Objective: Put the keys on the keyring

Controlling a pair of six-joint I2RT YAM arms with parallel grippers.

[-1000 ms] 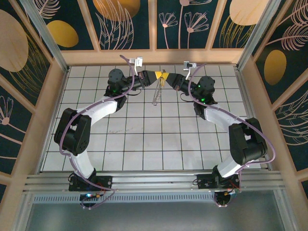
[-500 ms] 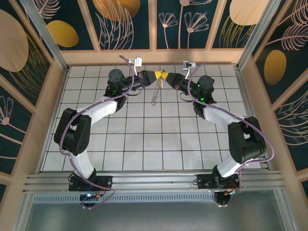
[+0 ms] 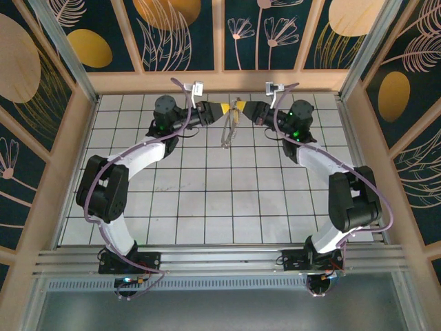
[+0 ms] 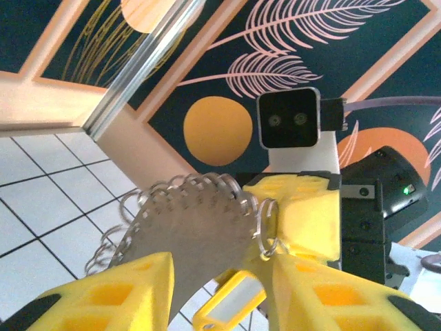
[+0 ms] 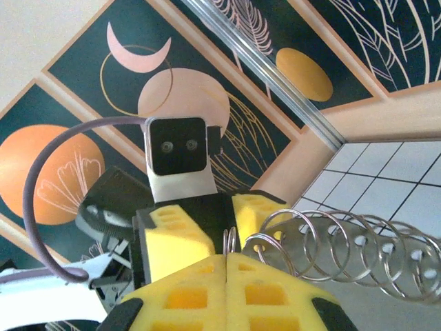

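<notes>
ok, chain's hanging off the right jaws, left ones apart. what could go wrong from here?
1. The keyring hangs from the right gripper alone, pinched at one end; it may slip or swing.
2. The key shows between the left gripper's open jaws, seemingly unheld; it could drop onto the tiles.

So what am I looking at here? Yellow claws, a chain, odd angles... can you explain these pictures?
These are two robot arms bolted to the near edge of a tiled table. The wide picture looks down from above and behind them. The other two come from a small camera on each wrist, so each sees its own yellow fingers up close. The arms meet at the far side. The right pincer is shut on a silvery chain, which hangs from it. The left pincer faces it, fingers apart. Between those fingers sits a small yellow piece, probably the key's head.
</notes>
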